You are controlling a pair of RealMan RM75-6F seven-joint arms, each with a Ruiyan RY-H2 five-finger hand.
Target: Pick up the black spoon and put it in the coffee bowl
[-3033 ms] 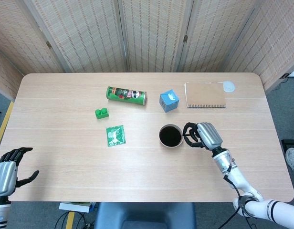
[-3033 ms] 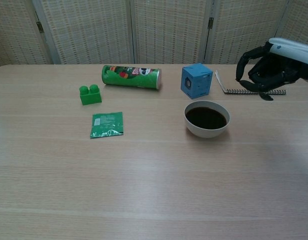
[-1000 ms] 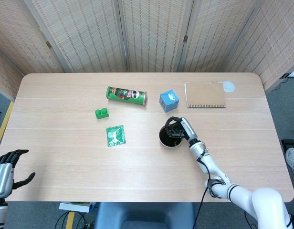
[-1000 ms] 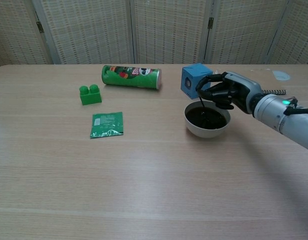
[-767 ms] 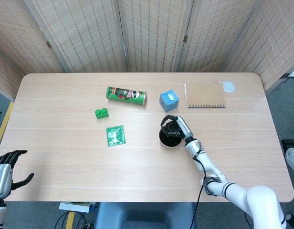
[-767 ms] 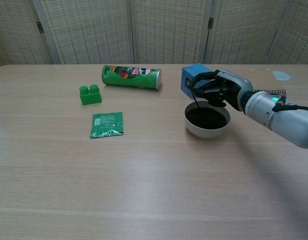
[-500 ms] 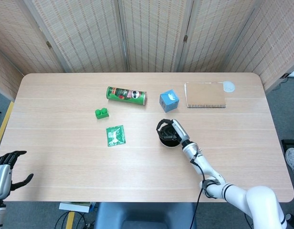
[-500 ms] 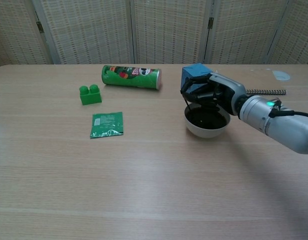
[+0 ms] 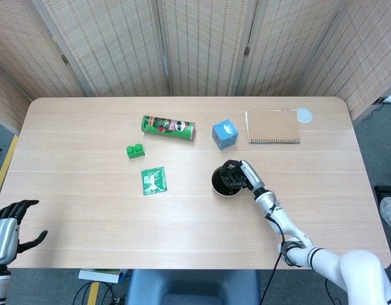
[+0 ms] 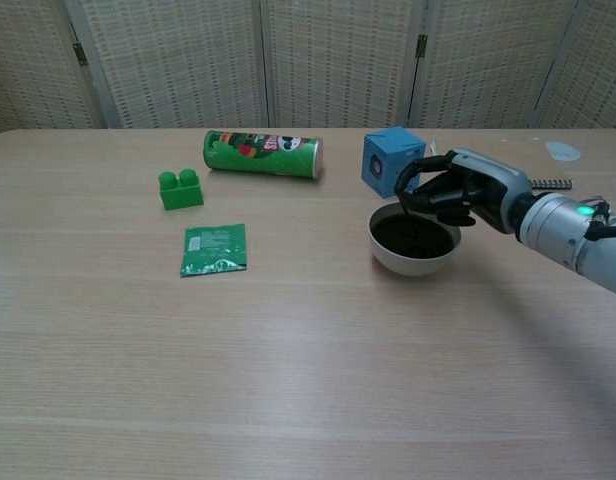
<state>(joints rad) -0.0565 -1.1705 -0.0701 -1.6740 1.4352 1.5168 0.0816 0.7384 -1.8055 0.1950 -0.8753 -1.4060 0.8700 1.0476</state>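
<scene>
Hovering right hand (image 10: pixel 450 192) over coffee bowl (image 10: pixel 414 239), centre-right of frame, fingers curled; black spoon is held. Risk: knuckles tipping bowl, spilling coffee.

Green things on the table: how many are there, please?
3. The green can lies on its side at the back, the green block sits in front of it, and the green packet lies flat nearest the front.

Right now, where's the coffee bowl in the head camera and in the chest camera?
Head view: the coffee bowl sits just right of centre, partly under the right hand.
Chest view: it sits right of centre, the same hand above its far rim.
Shared landmark: the blue cube, just behind the bowl in both.
</scene>
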